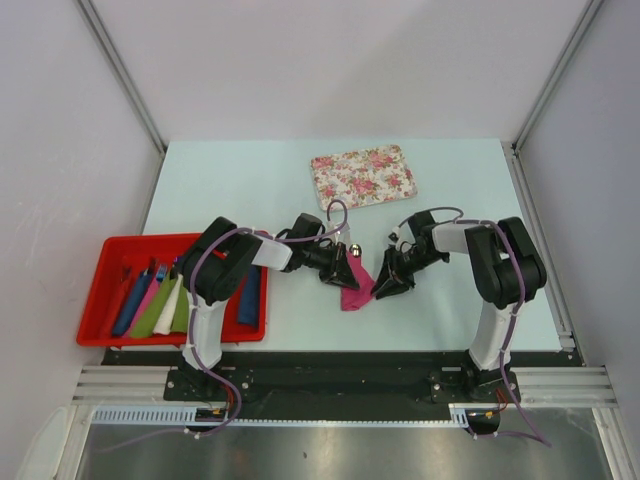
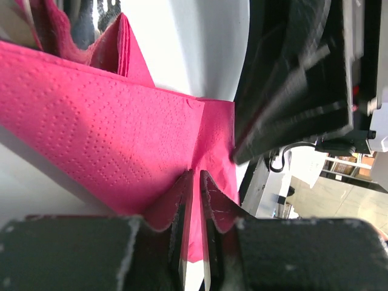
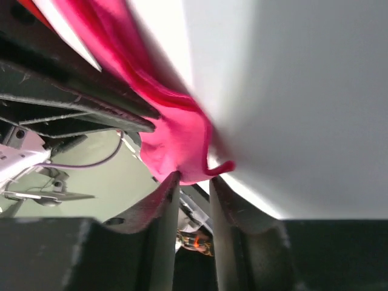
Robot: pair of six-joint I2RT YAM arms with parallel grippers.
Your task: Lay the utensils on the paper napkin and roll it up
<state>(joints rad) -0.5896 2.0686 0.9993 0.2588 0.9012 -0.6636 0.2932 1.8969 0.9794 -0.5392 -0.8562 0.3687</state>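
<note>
The napkin (image 1: 356, 288) lay crumpled into a rough wedge near the table's (image 1: 230, 180) middle, between the two grippers. Its long axis ran near to far, its wide end towards the arms' bases. It was thin magenta paper with fine embossed dots, folded in soft layers. At the fold's far end something shiny and metallic showed, probably the utensils (image 2: 91, 15).

The left gripper (image 1: 347, 274) was clamped on a pinched-up ridge of the napkin. The right gripper (image 1: 381, 289) stood narrow, with a slit between its fingers (image 3: 167, 209); the napkin's corner touched their tips without lying in the slit.

The red plastic tray (image 1: 92, 300) at the left held slim rolls (image 1: 160, 305), blue, pink, white and green, lying side by side. A floral mat (image 1: 363, 176) lay flat further back.
</note>
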